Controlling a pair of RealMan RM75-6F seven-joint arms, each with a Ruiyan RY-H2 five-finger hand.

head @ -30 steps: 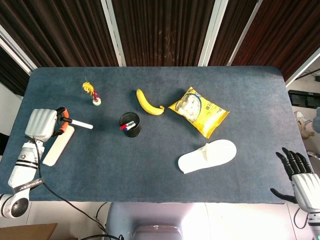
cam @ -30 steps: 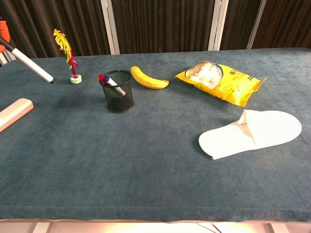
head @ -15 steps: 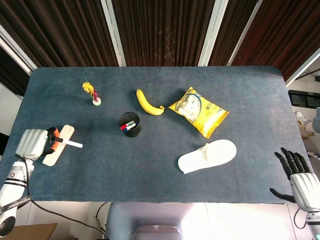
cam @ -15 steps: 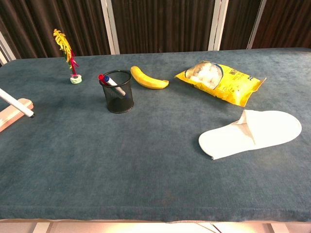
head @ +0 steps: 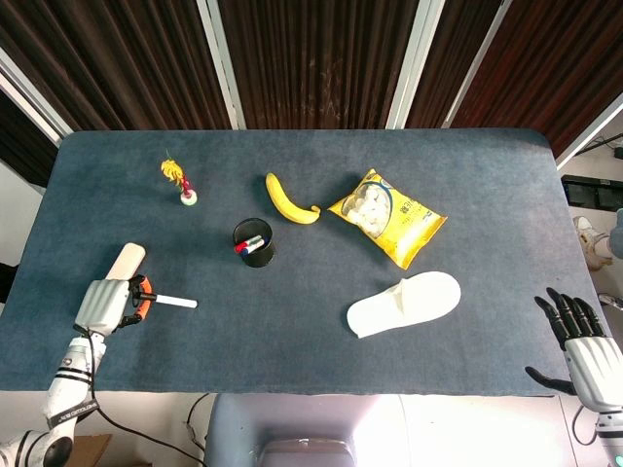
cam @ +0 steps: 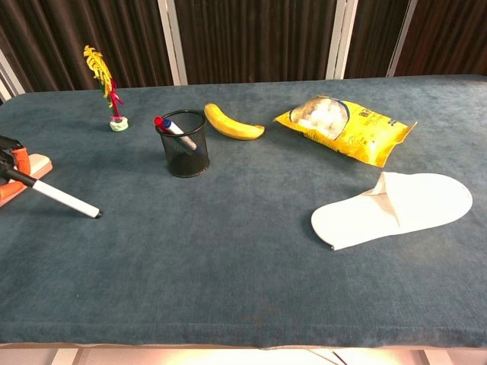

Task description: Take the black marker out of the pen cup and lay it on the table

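Note:
My left hand (head: 105,305) grips the marker (head: 173,302), a white barrel with a black tip, near the table's front left. In the chest view the marker (cam: 65,199) slants down to the right from the left hand (cam: 9,163), its tip at or just above the cloth. The black mesh pen cup (head: 254,242) stands mid-table, well right of the hand, with a red and a blue marker inside; the chest view shows the cup (cam: 186,144) upright. My right hand (head: 584,345) hovers off the front right corner, fingers spread, holding nothing.
A beige flat block (head: 127,261) lies just behind the left hand. A banana (head: 290,199), a yellow snack bag (head: 387,216) and a white slipper (head: 404,304) lie right of the cup. A small feathered toy (head: 180,182) stands at the back left.
The left hand swung toward the table's front edge and then right, bringing the marker down from high in the air to the cloth. The right hand stayed put.

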